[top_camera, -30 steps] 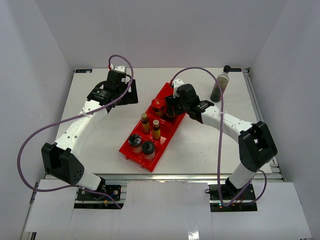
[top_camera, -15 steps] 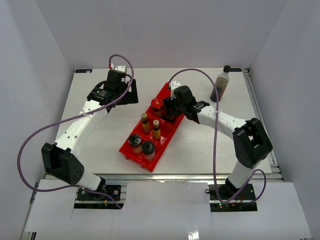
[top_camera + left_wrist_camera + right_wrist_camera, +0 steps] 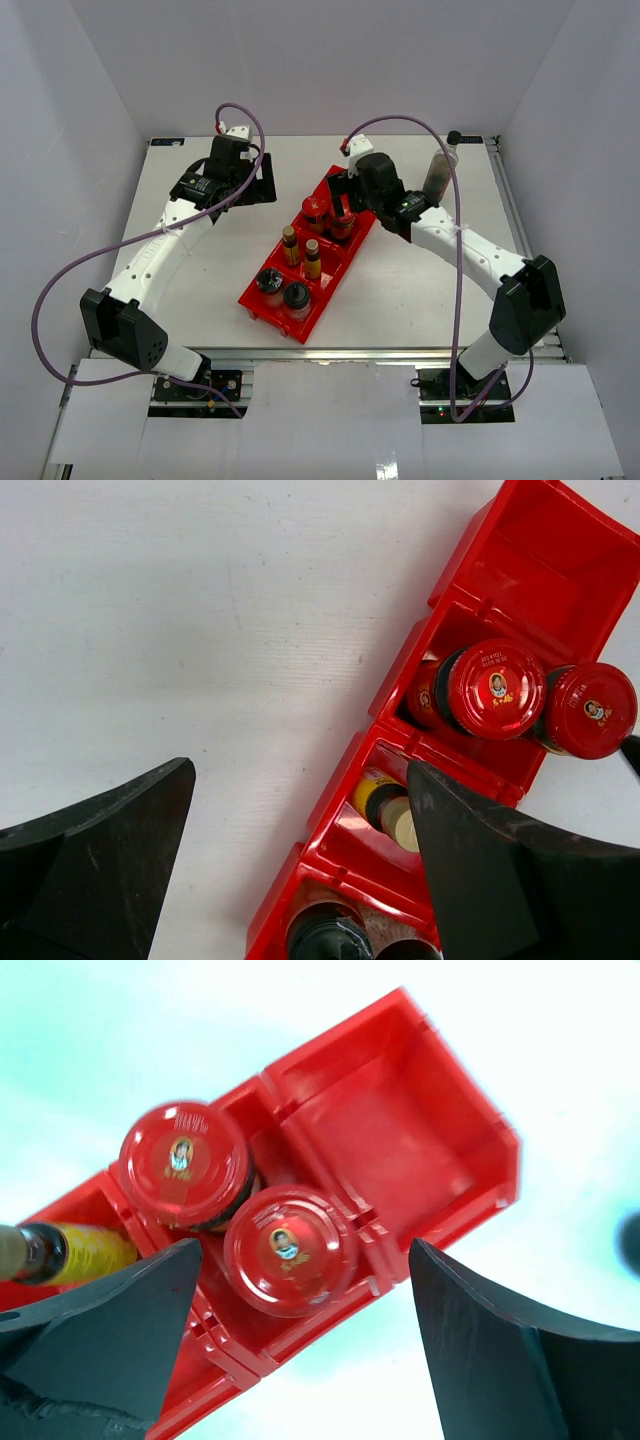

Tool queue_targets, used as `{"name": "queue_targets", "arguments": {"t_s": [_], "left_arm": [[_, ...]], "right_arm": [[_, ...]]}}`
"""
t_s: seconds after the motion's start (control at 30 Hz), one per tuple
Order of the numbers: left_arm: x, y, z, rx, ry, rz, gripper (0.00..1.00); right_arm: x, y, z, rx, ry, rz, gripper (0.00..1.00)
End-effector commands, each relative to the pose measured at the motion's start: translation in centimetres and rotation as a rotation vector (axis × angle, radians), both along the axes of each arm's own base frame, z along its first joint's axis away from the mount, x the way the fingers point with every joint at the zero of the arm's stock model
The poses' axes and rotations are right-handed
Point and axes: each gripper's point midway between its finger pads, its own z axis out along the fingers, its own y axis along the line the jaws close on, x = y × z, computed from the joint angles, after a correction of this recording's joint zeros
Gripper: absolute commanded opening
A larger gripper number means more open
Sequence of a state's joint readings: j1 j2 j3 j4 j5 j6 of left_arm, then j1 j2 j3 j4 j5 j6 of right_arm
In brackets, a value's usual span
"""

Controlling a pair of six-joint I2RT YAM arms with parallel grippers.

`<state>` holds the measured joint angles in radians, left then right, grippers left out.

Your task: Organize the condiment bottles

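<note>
You see right gripper point(image 3: 302, 1252) jaws spread, red-lidded jar point(image 3: 289, 1251) under gap between them, frame centre; left gripper point(image 3: 300, 772) jaws spread too.

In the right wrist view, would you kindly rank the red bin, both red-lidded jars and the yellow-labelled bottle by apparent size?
red bin
upper red-lidded jar and lower red-lidded jar, alike
yellow-labelled bottle, partly hidden

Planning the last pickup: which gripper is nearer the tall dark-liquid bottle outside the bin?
Right. The right gripper hovers over the red bin, just left of the tall bottle; the left gripper sits beyond the bin, farther left.
</note>
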<state>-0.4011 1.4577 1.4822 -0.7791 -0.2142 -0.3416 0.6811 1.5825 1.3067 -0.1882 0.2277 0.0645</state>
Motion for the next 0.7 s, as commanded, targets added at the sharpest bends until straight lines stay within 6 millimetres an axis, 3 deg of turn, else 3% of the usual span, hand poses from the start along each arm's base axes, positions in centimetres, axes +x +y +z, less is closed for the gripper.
{"name": "queue_targets", "arguments": {"t_s": [0.0,0.13,0.3,0.33,0.47,0.6,0.67], "left_arm": [[-0.7,0.0,2.8,-0.046,-0.058,-0.015,0.98],[-1.3,-0.4,1.5,-0.052,-0.033,-0.044,0.98],[-2.1,-0.3,1.1,-0.045,-0.024,-0.075,0.98],[-2.3,-0.5,1.2,-0.056,-0.028,-0.087,0.98],[-2.7,-0.7,0.5,-0.057,-0.018,-0.105,0.98],[-2.8,0.0,0.3,-0.018,-0.014,-0.095,0.98],[-2.9,-0.1,0.4,-0.021,-0.016,-0.106,0.98]], "right_arm": [[0.9,-3.3,7.1,-0.013,-0.133,-0.116,0.91],[3.3,-7.6,11.1,-0.023,-0.189,-0.242,0.93],[6.8,-15.1,13.9,-0.009,-0.154,-0.424,0.96],[7.3,-15.8,14.6,0.006,-0.161,-0.446,0.96],[9.2,-20.2,14.1,0.005,-0.12,-0.551,0.96],[10.5,-23.0,11.8,-0.029,-0.093,-0.603,0.96],[11.0,-24.0,11.6,-0.02,-0.103,-0.619,0.96]]}}
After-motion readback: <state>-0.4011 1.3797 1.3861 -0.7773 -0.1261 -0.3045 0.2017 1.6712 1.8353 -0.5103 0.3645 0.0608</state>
